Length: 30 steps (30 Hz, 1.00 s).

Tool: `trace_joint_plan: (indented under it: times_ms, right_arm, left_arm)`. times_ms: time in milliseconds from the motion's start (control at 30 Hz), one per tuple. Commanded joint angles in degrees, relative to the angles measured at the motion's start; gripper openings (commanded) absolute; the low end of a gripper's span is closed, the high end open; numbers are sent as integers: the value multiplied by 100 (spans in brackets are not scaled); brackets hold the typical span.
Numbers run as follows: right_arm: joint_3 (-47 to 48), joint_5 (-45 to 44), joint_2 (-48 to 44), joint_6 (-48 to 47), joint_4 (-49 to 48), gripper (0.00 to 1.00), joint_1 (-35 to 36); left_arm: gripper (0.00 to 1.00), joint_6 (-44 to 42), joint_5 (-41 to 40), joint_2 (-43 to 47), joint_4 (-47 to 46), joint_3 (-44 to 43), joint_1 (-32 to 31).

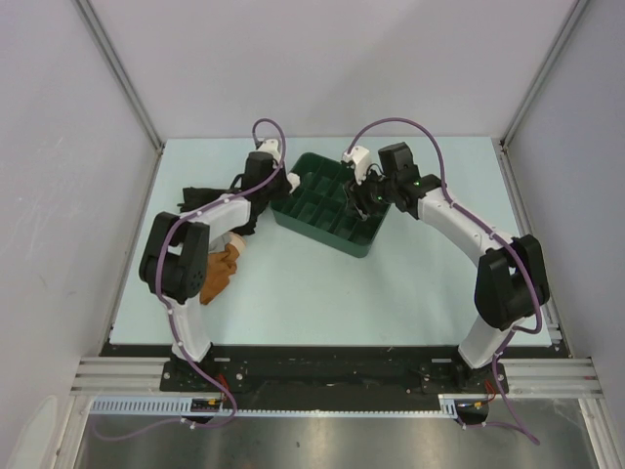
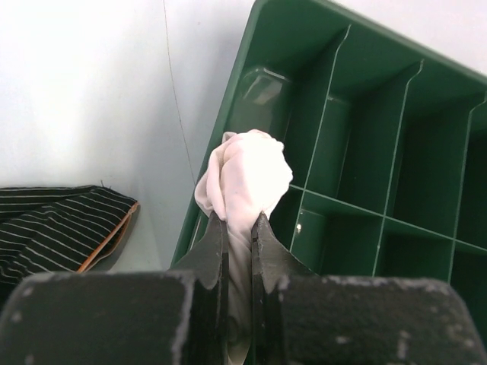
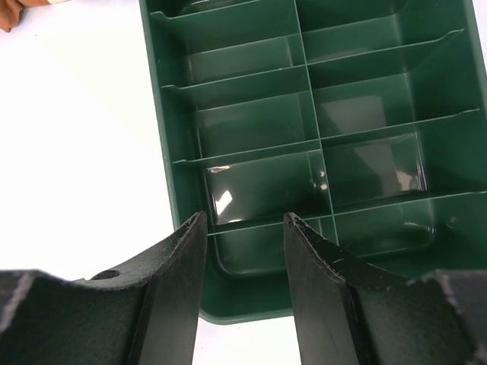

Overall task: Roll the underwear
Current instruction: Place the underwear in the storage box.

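Observation:
The underwear is a small white bunched wad of fabric, and my left gripper is shut on it, with cloth running down between the jaws. The wad hangs over the near-left corner compartment of the green compartment tray. From above, the left gripper sits at the tray's left corner. My right gripper is open and holds nothing. It hovers over the tray's end row of compartments, at its right side in the top view.
A black striped garment lies on the table left of the tray, under the left arm. An orange-brown garment lies beside the left arm's elbow. The tray's visible compartments hold nothing.

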State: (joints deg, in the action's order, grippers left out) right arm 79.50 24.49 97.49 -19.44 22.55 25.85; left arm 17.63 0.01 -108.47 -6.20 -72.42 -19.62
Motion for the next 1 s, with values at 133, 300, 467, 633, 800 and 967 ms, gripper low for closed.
trace_joint_plan:
  times_ms: [133,300,467,633,800,967]
  right_arm:
    - [13,152,24,98,22,50,-115]
    - [12,205,15,98,22,49,-124]
    - [12,214,-20,107,4,50,-132]
    - [12,240,-2,116,-5,50,-124]
    - [12,249,-20,125,4,50,-124]
    - [12,267,-55,134,-4,50,-124]
  left_arm:
    - [0,92,-300,-368,171,-264,-113]
    - [0,101,-361,-491,294,-167,-130]
    - [0,109,-361,-597,426,-140,-156]
    - [0,65,-379,-614,532,-79,-174]
    - [1,-13,-361,-737,767,-140,-200]
    - [0,-31,-344,-808,839,-123,-227]
